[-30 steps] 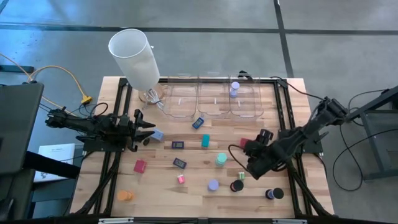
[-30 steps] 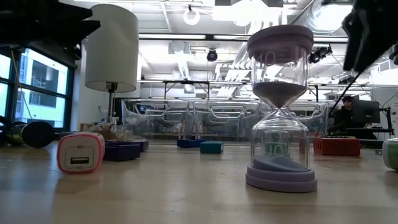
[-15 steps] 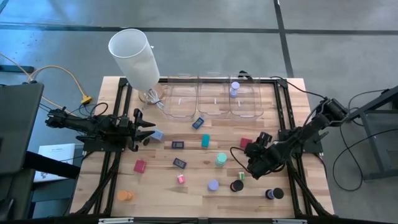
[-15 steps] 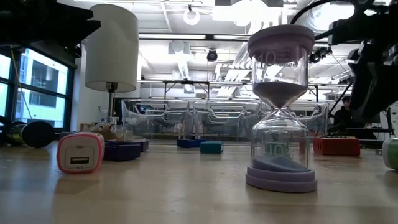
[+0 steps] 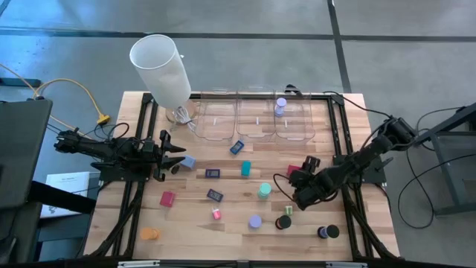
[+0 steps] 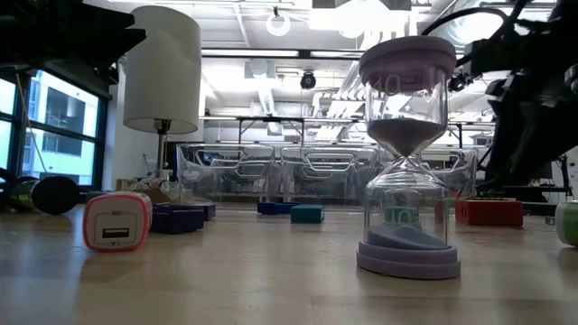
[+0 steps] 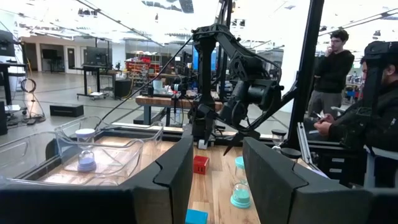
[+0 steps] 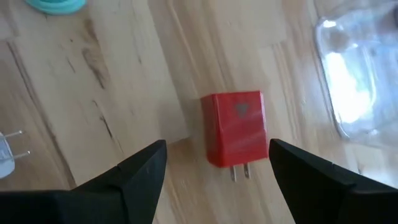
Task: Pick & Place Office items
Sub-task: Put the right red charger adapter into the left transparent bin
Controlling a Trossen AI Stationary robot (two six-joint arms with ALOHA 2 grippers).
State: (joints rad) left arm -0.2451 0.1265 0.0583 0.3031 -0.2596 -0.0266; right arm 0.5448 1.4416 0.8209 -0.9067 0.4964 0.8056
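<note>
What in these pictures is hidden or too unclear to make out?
- Red charger block: in the high view the right gripper hovers over it and covers most of it.
- Small items such as the pink one: too small in the high view to identify.
- Clear bins: in the low view the lavender hourglass blocks part of them.

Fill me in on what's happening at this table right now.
The right gripper hangs open just above a red charger block lying on the wooden table, lined up to grab it but not yet touching. The left gripper waits at the table's left side, holding nothing. Other small pieces lie scattered around, and of the three clear bins at the back, one holds a lavender sand timer.
</note>
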